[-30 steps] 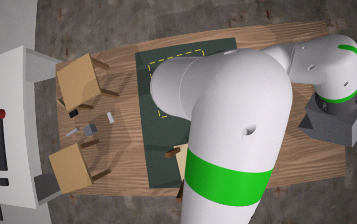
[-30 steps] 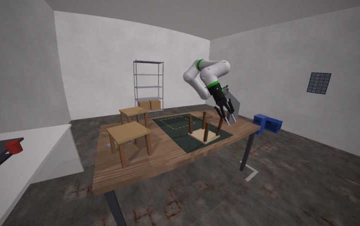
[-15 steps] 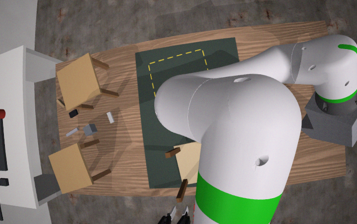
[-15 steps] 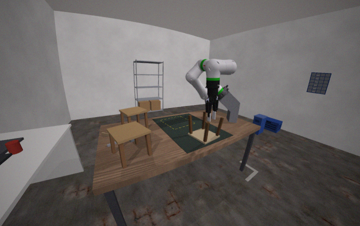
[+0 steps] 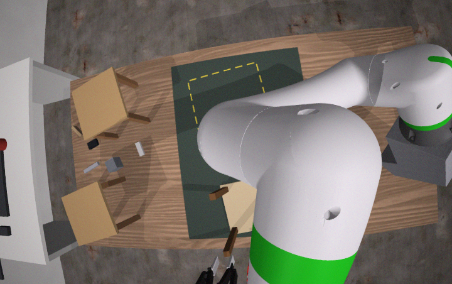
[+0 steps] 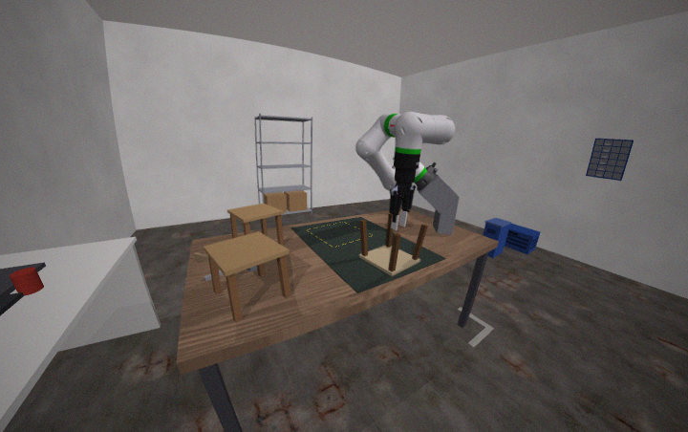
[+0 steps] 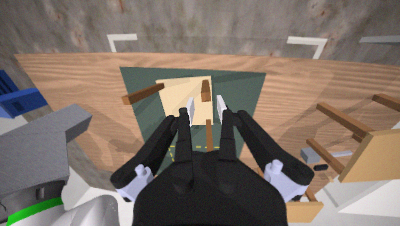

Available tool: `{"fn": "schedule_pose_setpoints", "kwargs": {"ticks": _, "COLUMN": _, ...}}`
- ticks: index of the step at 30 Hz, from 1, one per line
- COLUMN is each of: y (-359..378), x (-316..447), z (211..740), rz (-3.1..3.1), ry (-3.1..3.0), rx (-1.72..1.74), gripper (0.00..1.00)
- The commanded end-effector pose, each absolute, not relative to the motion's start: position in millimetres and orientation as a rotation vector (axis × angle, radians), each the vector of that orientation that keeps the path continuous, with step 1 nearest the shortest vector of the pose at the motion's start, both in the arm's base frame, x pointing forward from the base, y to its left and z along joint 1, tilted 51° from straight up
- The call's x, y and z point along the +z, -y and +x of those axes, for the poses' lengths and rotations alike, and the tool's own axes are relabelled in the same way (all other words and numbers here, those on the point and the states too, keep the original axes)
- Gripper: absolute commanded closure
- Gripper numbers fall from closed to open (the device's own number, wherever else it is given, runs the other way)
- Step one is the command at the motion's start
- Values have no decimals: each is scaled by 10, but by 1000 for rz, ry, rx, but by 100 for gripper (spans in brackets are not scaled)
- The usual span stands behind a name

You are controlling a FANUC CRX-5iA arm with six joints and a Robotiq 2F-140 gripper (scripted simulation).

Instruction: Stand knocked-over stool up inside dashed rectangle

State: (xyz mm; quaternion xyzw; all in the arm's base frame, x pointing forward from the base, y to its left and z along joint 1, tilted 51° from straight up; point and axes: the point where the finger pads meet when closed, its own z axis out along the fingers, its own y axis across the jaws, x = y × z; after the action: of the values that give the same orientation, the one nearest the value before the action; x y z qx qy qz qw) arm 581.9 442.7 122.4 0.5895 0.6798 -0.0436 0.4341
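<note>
The knocked-over stool (image 5: pixel 238 208) (image 6: pixel 390 263) (image 7: pixel 180 100) lies upside down, with its pale seat flat on the dark green mat (image 5: pixel 193 211) (image 6: pixel 357 278) (image 7: pixel 145 110) and its brown legs pointing up. It rests near the mat's front end, outside the yellow dashed rectangle (image 5: pixel 221 72) (image 6: pixel 308 231), which is at the mat's far end. My gripper (image 5: pixel 222 262) (image 6: pixel 398 221) (image 7: pixel 205 102) points down just above the legs. Its fingers are partly apart and hold nothing. One leg top shows between the fingertips in the wrist view.
Two upright wooden stools (image 5: pixel 97 102) (image 5: pixel 86 213) (image 6: pixel 253 211) (image 6: pixel 245 251) stand on the table's left side, with small loose blocks (image 5: pixel 113 164) between them. The arm's grey base (image 5: pixel 429 158) is at the right. Blue bins are on the floor beyond the table corner. A white bench (image 5: pixel 9 158) stands beside the table.
</note>
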Motion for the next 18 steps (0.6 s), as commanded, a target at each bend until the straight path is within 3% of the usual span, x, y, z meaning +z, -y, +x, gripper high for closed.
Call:
{"fn": "schedule_pose_setpoints", "kwargs": {"ticks": 1, "y": -4438, "x": 1232, "z": 5817, "rz": 1467, "ry": -1694, "rx": -106, "gripper": 62}}
{"fn": "schedule_pose_setpoints", "kwargs": {"ticks": 18, "y": -4436, "x": 1222, "z": 5834, "rz": 1467, "ry": -1694, "rx": -106, "gripper": 62}}
